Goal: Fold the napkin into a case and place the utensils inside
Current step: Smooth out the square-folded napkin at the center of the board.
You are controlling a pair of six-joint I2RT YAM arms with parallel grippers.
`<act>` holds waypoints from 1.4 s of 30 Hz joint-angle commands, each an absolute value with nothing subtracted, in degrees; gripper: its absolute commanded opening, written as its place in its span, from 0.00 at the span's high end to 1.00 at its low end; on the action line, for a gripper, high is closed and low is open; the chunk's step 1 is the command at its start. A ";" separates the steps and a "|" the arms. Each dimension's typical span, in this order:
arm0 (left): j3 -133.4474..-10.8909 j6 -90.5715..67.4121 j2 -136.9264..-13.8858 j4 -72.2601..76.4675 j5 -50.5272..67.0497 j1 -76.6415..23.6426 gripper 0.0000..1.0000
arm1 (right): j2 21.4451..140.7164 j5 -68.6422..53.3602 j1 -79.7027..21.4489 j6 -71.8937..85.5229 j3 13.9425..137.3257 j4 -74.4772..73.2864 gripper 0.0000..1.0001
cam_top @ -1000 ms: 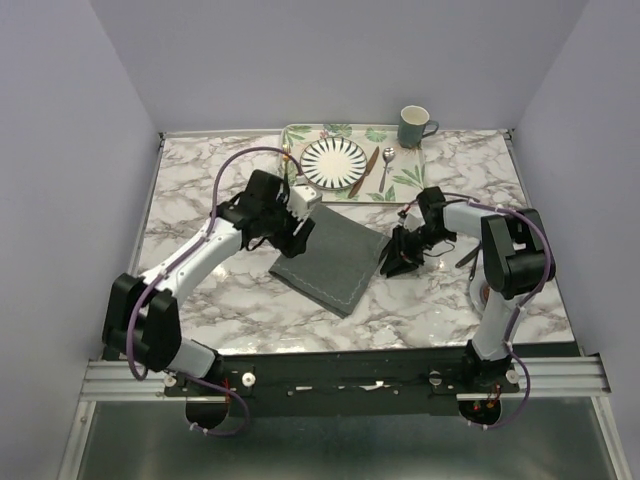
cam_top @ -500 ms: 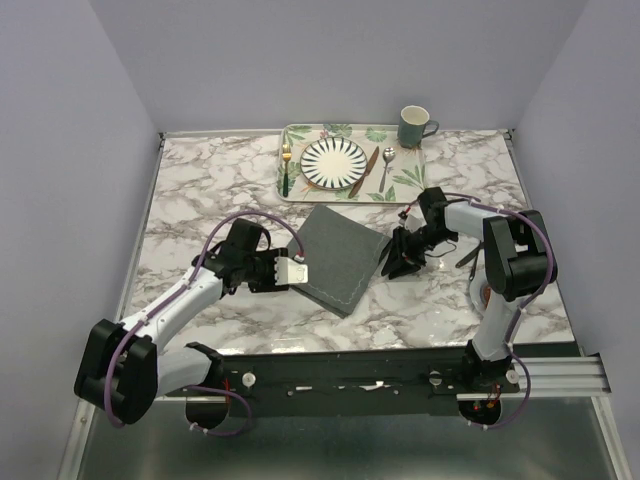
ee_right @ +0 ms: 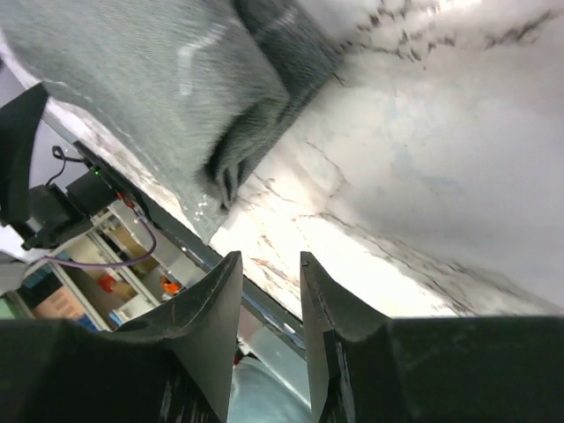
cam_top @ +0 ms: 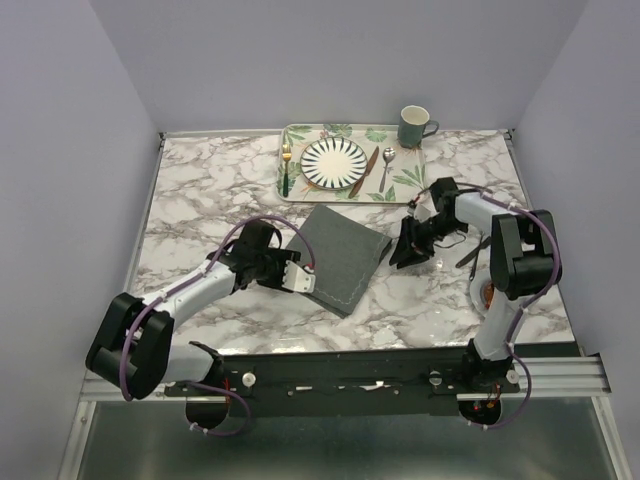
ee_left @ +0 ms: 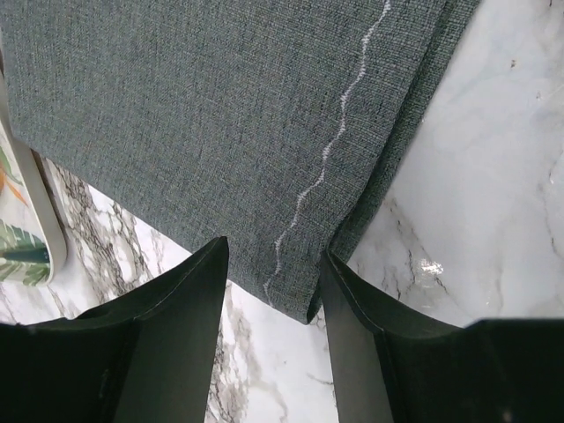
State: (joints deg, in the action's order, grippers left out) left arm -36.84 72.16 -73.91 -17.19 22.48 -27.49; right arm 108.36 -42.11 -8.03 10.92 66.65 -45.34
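Since a second ago, the left gripper (cam_top: 304, 280) is being brought from the far-left corner of the napkin (cam_top: 338, 250) to its near-left corner, and the right gripper (cam_top: 406, 255) is being drawn slightly off the right corner. From above, the folded napkin is being kept flat on the table (cam_top: 210, 190), while the fork (cam_top: 286, 166), knife (cam_top: 363, 172) and spoon (cam_top: 385, 168) are being left on the tray (cam_top: 340, 198). In the left wrist view, the napkin's corner is being straddled by half-parted jaws and is not being pinched. In the right wrist view, nothing is being held between narrowly parted jaws, and the napkin is lying just ahead.
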 commanded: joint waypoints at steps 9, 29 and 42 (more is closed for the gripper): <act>-36.74 73.74 -75.93 -16.26 21.80 -28.30 0.45 | 110.39 -47.99 -7.47 10.44 78.92 -45.10 0.63; -39.37 75.85 -78.31 -17.93 21.01 -28.83 0.49 | 120.14 -40.78 -9.32 13.10 78.22 -39.64 0.69; -40.34 76.90 -77.78 -21.09 19.95 -28.13 0.96 | 121.11 -36.91 -9.40 12.57 78.92 -40.60 0.69</act>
